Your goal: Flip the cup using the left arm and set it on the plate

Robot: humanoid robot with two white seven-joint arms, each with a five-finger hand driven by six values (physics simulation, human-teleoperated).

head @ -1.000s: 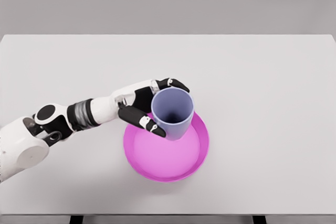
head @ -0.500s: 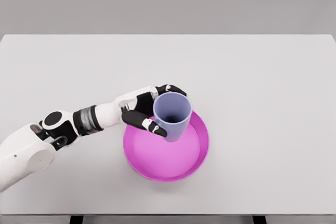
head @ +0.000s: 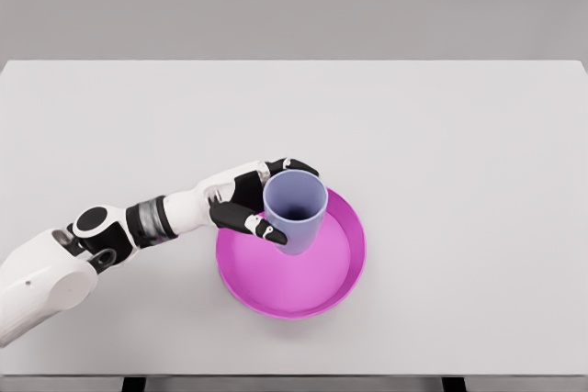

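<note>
Fingers (head: 246,219) of the left hand (head: 241,197) wrapped round the cup (head: 295,210), dark tips curled against its left wall, thumb low on the near side, other fingers hooked over the far side near the rim. Cup upright, mouth open to the camera, standing over the middle rear part of the pink plate (head: 335,273), inside its raised rim. Cannot tell whether the base already touches the plate floor or hangs just above it.

Judged from this: flip done, placing step in hand and nearly complete. Next move calls for settling the cup flat if not yet down, then easing the fingers apart evenly, so neither thumb nor the far fingers drags the light cup sideways or tips it. After that, drawing the hand back to the left, low and clear of the plate rim just under the wrist side.

Further out: white forearm reaching in from the lower left across the pale surface (head: 459,153). Nothing else near the plate to block a retreat; only the rim itself close to the knuckles. Right arm nowhere visible.
</note>
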